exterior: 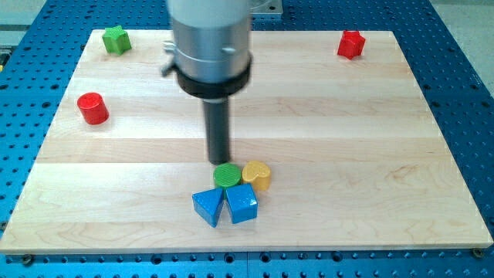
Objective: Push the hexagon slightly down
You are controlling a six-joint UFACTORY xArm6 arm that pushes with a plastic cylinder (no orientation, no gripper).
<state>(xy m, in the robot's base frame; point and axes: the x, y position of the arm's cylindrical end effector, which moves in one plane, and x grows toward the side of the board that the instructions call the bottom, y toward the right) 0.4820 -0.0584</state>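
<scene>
A yellow block [257,175] that looks heart-shaped sits below the board's middle, touching a green cylinder [227,177] on its left. My tip [219,161] stands just above the green cylinder's upper left edge, up and to the left of the yellow block. A blue triangular block [208,206] and a blue cube [241,204] lie side by side right below these two, close against them.
A red cylinder [93,108] stands at the view's left. A green star-like block [116,38] is at the top left corner and a red star-like block [351,44] at the top right. The wooden board [370,154] lies on a blue perforated table.
</scene>
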